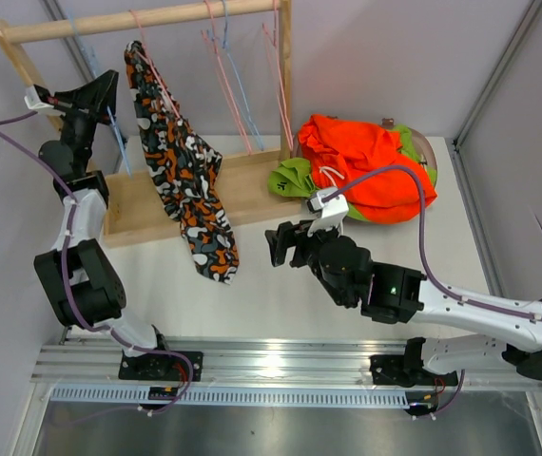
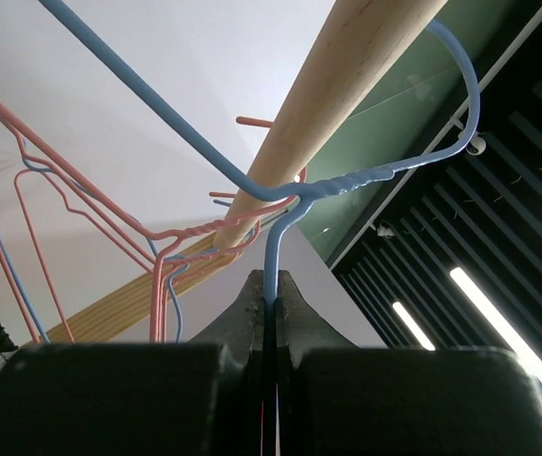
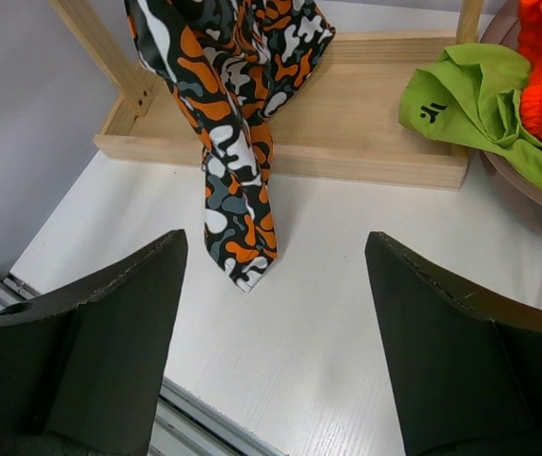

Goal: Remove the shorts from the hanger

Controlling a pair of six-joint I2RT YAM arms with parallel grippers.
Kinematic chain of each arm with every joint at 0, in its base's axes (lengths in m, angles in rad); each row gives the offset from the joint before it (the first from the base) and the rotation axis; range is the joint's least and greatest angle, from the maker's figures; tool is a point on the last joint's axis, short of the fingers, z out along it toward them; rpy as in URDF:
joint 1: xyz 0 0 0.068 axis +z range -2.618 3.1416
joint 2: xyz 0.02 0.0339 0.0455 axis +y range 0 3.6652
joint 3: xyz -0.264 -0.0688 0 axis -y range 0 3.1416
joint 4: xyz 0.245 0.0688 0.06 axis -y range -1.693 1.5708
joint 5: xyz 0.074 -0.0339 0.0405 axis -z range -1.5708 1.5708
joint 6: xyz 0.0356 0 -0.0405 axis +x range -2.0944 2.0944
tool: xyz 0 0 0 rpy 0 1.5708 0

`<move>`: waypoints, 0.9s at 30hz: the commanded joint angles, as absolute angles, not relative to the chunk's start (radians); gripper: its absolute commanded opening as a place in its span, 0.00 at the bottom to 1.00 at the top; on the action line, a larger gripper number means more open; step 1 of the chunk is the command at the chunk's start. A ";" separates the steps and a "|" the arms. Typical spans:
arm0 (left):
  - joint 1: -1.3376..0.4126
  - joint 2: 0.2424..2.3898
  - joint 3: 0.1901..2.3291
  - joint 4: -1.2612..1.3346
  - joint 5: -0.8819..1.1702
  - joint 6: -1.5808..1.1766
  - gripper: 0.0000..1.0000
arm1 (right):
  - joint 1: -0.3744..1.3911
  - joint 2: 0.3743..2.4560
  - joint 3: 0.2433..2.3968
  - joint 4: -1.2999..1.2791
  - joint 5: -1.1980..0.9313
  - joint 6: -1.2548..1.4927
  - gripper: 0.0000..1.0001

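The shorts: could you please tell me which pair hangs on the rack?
The orange-black-white camouflage pair hangs from the wooden rail; the orange pair and the lime green pair lie heaped at the right.

Camo shorts (image 1: 187, 180) hang off pink hanger (image 1: 144, 40), tail on surface (image 1: 280, 304); orange shorts (image 1: 366, 166) over lime shorts (image 1: 292, 178), right; left gripper (image 1: 106, 87) high at blue hanger (image 1: 118, 144); right gripper (image 1: 279, 245) low, jaws apart.

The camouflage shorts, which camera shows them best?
Top external: it shows the whole camouflage shorts, from the wooden rail down to their lower tip. The right wrist view catches only the lower part, cropped at the top. The left wrist view shows mostly hangers and rail, with just a bit of the shorts at the left edge.
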State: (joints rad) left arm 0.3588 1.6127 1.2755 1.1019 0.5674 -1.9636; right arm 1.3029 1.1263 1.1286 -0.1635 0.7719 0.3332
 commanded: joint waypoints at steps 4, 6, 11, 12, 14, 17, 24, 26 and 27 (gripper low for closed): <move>0.393 1.625 1.313 1.155 0.552 -2.022 0.00 | 1.301 1.120 1.154 -0.163 0.769 0.363 0.81; 0.402 1.631 1.318 1.140 0.560 -2.020 0.00 | 1.301 1.114 1.147 -0.166 0.767 0.370 0.80; 0.408 1.634 1.365 1.069 0.587 -1.987 0.00 | 1.310 1.094 1.135 -0.169 0.772 0.379 0.80; 0.410 1.637 1.373 1.054 0.589 -1.977 0.01 | 1.312 1.091 1.134 -0.169 0.775 0.380 0.80; 0.410 1.643 1.393 1.031 0.594 -1.974 0.09 | 1.316 1.083 1.129 -0.169 0.778 0.380 0.80; 0.416 1.660 1.416 1.022 0.595 -1.983 0.10 | 1.321 1.072 1.123 -0.172 0.785 0.383 0.80; 0.425 1.657 1.427 0.985 0.600 -1.965 0.34 | 1.328 1.051 1.108 -0.176 0.798 0.391 0.80; 0.425 1.649 1.425 0.985 0.594 -1.967 0.51 | 1.330 1.049 1.101 -0.178 0.799 0.394 0.80; 0.425 1.644 1.422 0.980 0.594 -1.967 0.55 | 1.331 1.048 1.100 -0.178 0.799 0.394 0.80</move>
